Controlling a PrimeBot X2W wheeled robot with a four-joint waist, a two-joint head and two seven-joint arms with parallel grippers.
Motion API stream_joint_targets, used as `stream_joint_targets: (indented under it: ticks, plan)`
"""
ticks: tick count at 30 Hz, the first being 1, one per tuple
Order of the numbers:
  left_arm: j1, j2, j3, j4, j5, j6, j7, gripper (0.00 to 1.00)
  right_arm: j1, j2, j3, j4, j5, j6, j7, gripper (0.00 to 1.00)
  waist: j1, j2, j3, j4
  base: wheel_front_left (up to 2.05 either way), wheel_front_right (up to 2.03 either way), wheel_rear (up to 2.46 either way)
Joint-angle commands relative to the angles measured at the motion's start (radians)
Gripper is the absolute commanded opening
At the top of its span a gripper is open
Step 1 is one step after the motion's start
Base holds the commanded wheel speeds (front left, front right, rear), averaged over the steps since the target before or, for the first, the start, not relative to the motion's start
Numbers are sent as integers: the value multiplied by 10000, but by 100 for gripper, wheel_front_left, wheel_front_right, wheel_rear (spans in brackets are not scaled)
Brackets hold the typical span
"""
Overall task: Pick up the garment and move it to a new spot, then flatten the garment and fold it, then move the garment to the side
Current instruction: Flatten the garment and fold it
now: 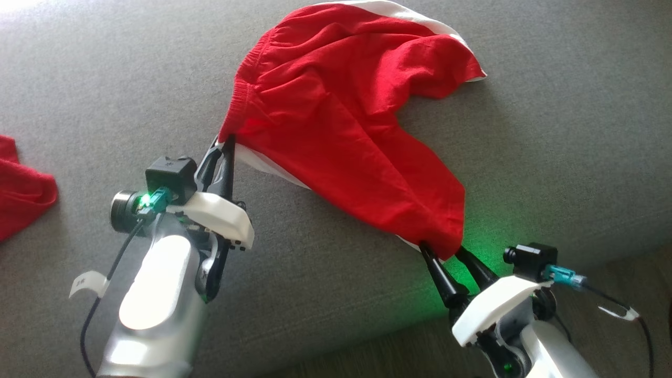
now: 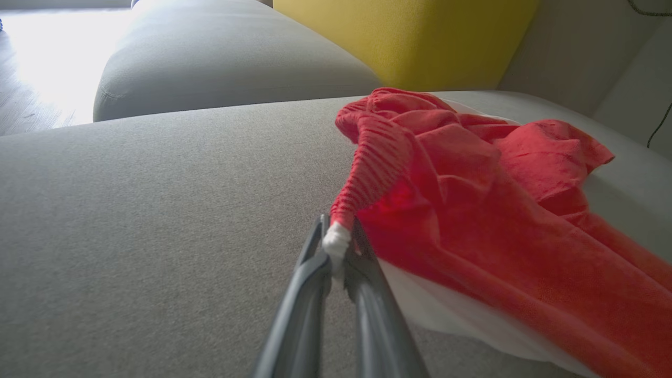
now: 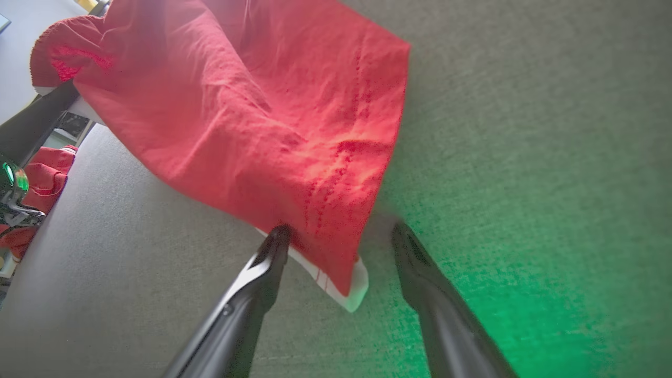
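The garment point(image 1: 341, 110) is a pair of red shorts with white trim, spread crumpled over the grey cushion point(image 1: 551, 157). My left gripper point(image 1: 224, 143) is shut on the waistband corner, where red elastic and white trim bunch between the fingers point(image 2: 336, 241). My right gripper point(image 1: 442, 252) stands open at the leg hem near the cushion's front edge. In the right wrist view the white-edged hem corner point(image 3: 346, 283) hangs between the two spread fingertips point(image 3: 275, 241), and the garment point(image 3: 252, 105) rises away from them, lifted off the cushion toward the left gripper.
Another red cloth point(image 1: 21, 189) lies at the cushion's left edge. A second grey cushion point(image 2: 220, 58) and a yellow block point(image 2: 409, 37) stand beyond the garment. The cushion's front edge point(image 1: 367, 341) drops to the floor at the lower right.
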Motion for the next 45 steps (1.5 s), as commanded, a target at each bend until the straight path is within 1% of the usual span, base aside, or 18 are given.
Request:
stream_joint_targets:
  ticks: [1,7,8,10,12,16,19,23,26,32,36,37,39,40,41,45]
  plan:
    - [-175,181,203,-325,-2,51,-56,0,-142,57,394,-13,50,-4,53,100,0,0,7,18,0,0,0]
    - [-191,186,123,-385,-39,85,-56,0,-389,57,757,516,394,-4,279,100,0,0,31,147,0,0,0]
    - [-193,188,112,-389,-46,91,-56,0,-413,57,856,578,450,-4,361,91,0,0,31,164,0,0,0]
    - [-197,197,91,-394,-60,102,-56,0,-454,57,1017,678,579,-4,517,41,0,0,29,195,0,0,0]
    - [-189,214,78,-394,-81,112,-56,0,-495,57,1178,733,638,-4,622,0,0,0,10,217,0,0,0]
    - [-165,256,60,-374,-129,127,-56,0,-563,57,1524,614,580,-4,644,0,0,0,-65,257,0,0,0]
    - [-88,269,113,-357,-277,103,-44,0,-625,57,1549,385,436,-4,461,0,0,0,-234,275,0,0,0]
    - [109,227,297,-472,-762,-58,77,0,-715,26,1351,-77,133,-4,291,0,0,0,-565,321,0,0,0]
    - [283,159,618,-704,-1531,-319,366,0,-800,-142,1097,-618,-140,-4,215,0,0,0,-872,397,0,0,0]
    - [468,244,949,-1575,-2560,-641,1403,0,-1078,-501,606,-2124,-406,-4,434,0,0,0,-1533,628,0,0,0]
    - [511,337,1133,-2416,-3387,-806,2437,0,-1439,-811,451,-3094,-568,-4,904,0,0,0,-1923,782,0,0,0]
    - [526,358,1307,-2903,-3853,-828,2940,0,-1645,-933,354,-3534,-556,-4,1126,0,0,0,-2138,859,0,0,0]
    - [559,351,1526,-3436,-4321,-768,3396,0,-1834,-983,205,-3955,-392,-4,1303,0,0,0,-2357,933,0,0,0]
    - [559,351,1526,-3436,-4321,-768,3396,0,-1834,-983,205,-3955,-392,-4,1303,0,0,0,-2357,933,0,0,0]
    - [580,336,1656,-3718,-4557,-692,3592,0,-1925,-1042,154,-4157,-360,-4,1387,0,0,0,-2460,974,0,0,0]
    - [721,175,2236,-4848,-5648,-156,4187,0,-2138,-1141,-108,-4847,-212,-4,1695,0,0,0,-2831,1144,0,0,0]
